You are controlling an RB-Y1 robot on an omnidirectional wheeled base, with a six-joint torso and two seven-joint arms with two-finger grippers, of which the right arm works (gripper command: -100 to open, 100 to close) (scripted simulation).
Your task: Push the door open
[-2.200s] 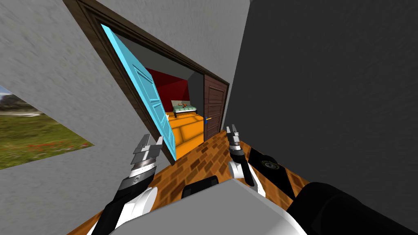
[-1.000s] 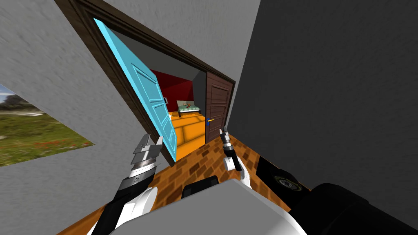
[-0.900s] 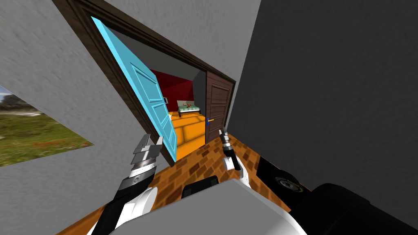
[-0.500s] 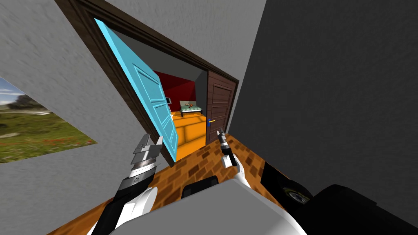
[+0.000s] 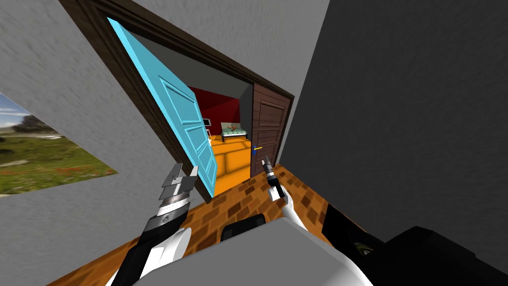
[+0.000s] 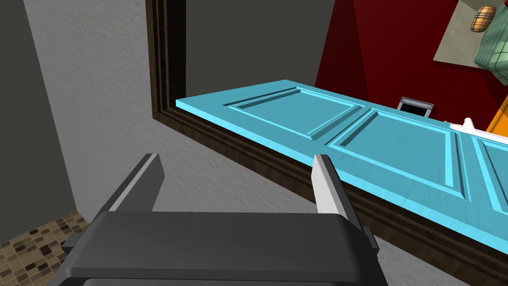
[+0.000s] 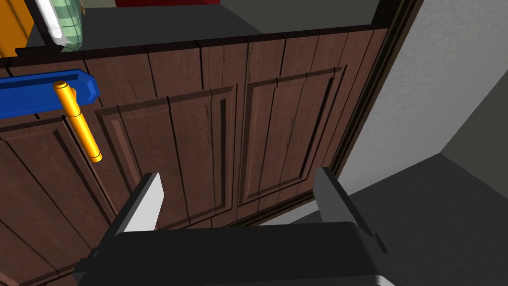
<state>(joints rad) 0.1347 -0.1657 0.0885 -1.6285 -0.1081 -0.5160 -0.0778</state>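
Reaching further forward than two seconds ago, the right gripper (image 5: 266, 160) (image 7: 235, 181) now points at the brown door (image 5: 268, 130) (image 7: 278, 124), fingers spread and empty. The panelled door stands near, straight ahead of the fingers; whether they touch it I cannot tell. Its yellow handle (image 7: 79, 126) lies off to one side, at the door's free edge. The left gripper (image 5: 181, 171) (image 6: 235, 161), also spread, hangs by the swung-in blue door (image 5: 183, 119) (image 6: 347, 129)
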